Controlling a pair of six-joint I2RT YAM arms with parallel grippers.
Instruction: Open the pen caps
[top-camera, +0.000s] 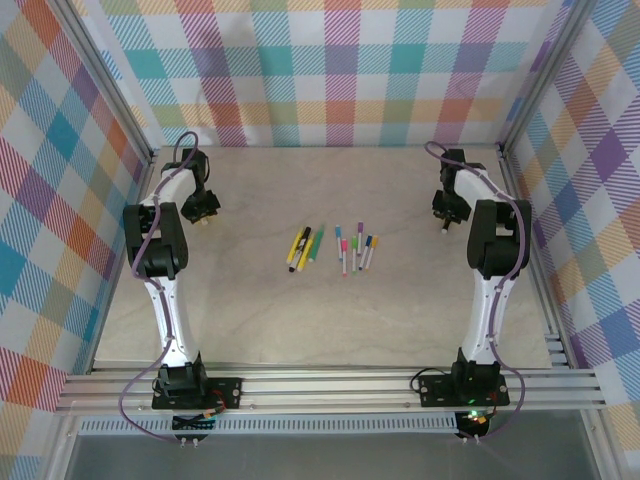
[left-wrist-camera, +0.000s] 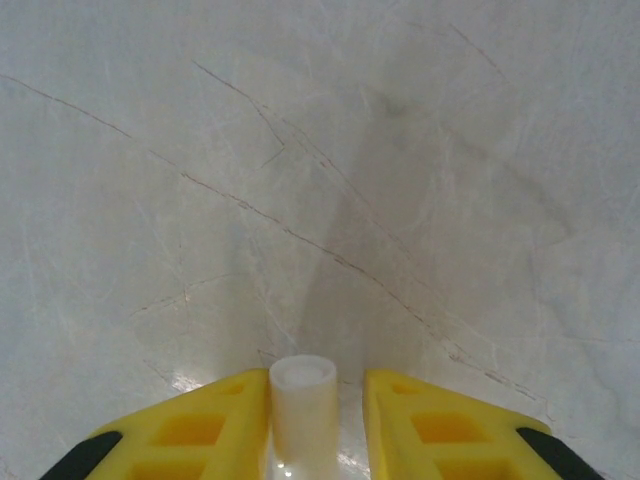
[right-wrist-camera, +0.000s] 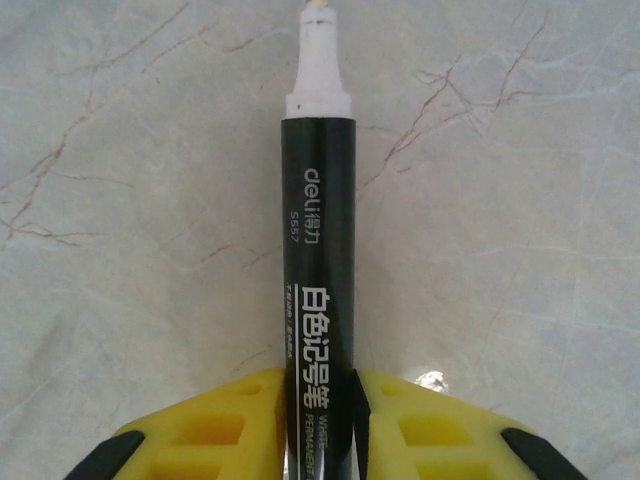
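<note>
A stubby white pen cap (left-wrist-camera: 303, 400) lies on its side on the table between my left gripper's (left-wrist-camera: 316, 378) yellow fingers. It touches the left finger, and a clear gap separates it from the right one. My right gripper (right-wrist-camera: 320, 375) straddles a black marker pen (right-wrist-camera: 320, 250) whose white nib (right-wrist-camera: 317, 60) is bare; a thin dark slit shows beside its right finger. In the top view the left gripper (top-camera: 205, 210) is at the far left and the right gripper (top-camera: 443, 215) at the far right. Several pens (top-camera: 305, 245) lie mid-table, with slim white ones (top-camera: 355, 247) beside them.
The marble-look tabletop (top-camera: 240, 310) is ringed by checked cloth walls (top-camera: 340, 70) on an aluminium frame. Both arm bases sit on the near rail (top-camera: 330, 388). The pens lie in two small clusters between the arms.
</note>
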